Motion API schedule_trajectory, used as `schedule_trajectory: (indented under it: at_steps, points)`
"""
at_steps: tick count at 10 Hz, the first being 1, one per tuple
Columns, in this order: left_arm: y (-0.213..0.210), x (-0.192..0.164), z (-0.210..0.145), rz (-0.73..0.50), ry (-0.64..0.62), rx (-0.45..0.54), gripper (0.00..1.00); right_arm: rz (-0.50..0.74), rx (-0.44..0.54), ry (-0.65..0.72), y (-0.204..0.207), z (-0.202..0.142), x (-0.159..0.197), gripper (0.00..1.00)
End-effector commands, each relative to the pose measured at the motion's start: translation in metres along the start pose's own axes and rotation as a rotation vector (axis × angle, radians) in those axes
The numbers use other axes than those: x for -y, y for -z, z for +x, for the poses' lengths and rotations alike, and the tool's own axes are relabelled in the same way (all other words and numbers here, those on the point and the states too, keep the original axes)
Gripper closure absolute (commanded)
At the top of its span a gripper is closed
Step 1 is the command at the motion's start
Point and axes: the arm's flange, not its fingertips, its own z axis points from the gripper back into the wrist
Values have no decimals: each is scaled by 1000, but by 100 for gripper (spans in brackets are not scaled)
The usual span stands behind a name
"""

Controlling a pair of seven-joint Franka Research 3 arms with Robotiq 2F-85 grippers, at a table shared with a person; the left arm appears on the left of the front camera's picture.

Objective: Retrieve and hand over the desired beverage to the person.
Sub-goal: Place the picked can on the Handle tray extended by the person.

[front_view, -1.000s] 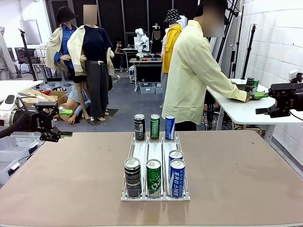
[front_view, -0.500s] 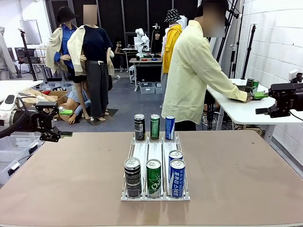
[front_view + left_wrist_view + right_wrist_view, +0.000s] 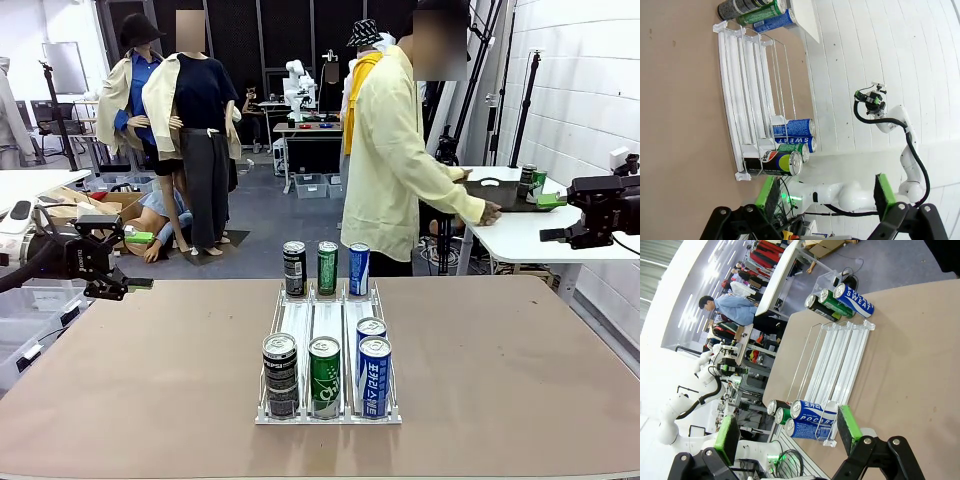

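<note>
Front view: a white rack (image 3: 328,352) sits at the centre of the brown table (image 3: 520,380). Three cans stand along its near end, black (image 3: 280,375), green (image 3: 324,377) and blue (image 3: 374,377), with a second blue can (image 3: 370,330) just behind the last. Three more stand just past its far end: black (image 3: 294,269), green (image 3: 328,267) and blue (image 3: 359,269). The person (image 3: 392,160), upper centre of the frame, is turned toward a white side table (image 3: 520,232) at right, one hand (image 3: 489,214) resting on it. The left gripper (image 3: 125,261) hangs at the left edge of the frame, off the table's corner, well apart from the cans. The right gripper (image 3: 549,218) hangs at the right edge, level with the side table.

Left wrist view: green-padded fingers (image 3: 767,192) stand wide apart, nothing between them.

Right wrist view: fingers (image 3: 849,422) likewise spread and empty; the rack lies beyond them.
</note>
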Motion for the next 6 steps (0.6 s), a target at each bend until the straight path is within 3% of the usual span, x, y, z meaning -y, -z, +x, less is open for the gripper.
schedule_trajectory:
  at_steps: [1, 6]
  points:
    - [-1, 2, -3, 14, -7, 10, 0, 10, -1, 3, 0, 1, -1, 0]
    - [-1, 2, -3, 14, -7, 10, 0, 10, -1, 3, 0, 1, -1, 0]
